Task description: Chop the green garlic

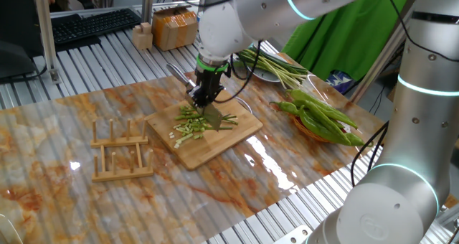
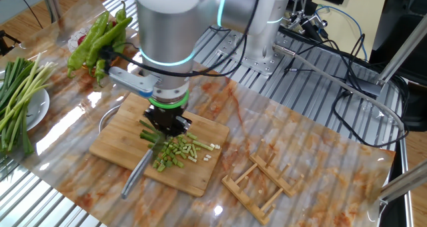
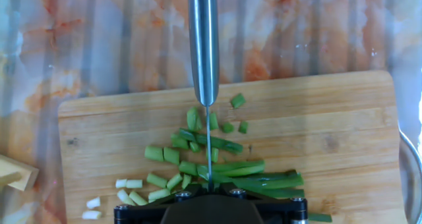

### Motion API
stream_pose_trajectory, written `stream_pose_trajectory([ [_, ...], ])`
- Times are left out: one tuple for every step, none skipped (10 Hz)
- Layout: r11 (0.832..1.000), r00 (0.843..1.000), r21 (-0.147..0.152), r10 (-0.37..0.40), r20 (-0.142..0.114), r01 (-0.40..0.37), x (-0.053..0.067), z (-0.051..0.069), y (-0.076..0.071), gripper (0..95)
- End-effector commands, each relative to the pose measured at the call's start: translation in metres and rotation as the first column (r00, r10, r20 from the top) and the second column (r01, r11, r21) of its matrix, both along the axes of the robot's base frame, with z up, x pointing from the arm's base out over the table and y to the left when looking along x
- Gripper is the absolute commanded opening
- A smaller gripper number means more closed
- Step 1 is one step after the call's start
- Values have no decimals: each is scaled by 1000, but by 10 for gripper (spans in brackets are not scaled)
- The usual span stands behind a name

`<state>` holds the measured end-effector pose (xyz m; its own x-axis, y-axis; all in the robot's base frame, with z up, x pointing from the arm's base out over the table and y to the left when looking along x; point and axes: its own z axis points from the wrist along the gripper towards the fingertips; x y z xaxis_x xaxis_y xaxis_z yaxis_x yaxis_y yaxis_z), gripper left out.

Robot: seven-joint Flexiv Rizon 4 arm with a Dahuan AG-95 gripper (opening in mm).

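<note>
Gripping the knife [image 3: 204,46] tight, the claw [image 1: 206,95] hangs over the green garlic [image 2: 175,150] on the cutting board [image 2: 113,143]. Little bits could jump off if it chops hard.

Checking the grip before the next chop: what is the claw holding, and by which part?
The claw holds a knife, apparently by the blade's spine, around its middle.
</note>
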<state>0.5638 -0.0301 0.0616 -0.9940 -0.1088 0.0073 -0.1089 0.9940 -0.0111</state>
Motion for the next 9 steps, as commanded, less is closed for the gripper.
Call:
stream_pose_trajectory([
  [1000,1000,-2,-2,3,2,-2,3,-1,0],
  [1000,1000,-2,3,3,-3,-2,2,-2,0],
  [1000,1000,0,9,1,-9,-2,-1,-4,0],
  [1000,1000,4,7,4,-7,-2,-8,-4,0],
  [1000,1000,8,4,13,-4,-3,-26,-3,0],
  [1000,1000,18,-4,26,3,-4,-41,-3,0],
  [1000,999,29,-7,33,6,-5,-51,-2,0],
  [999,999,48,-17,32,15,-5,-54,0,0],
  [999,999,46,-18,39,17,-6,-59,0,0],
])
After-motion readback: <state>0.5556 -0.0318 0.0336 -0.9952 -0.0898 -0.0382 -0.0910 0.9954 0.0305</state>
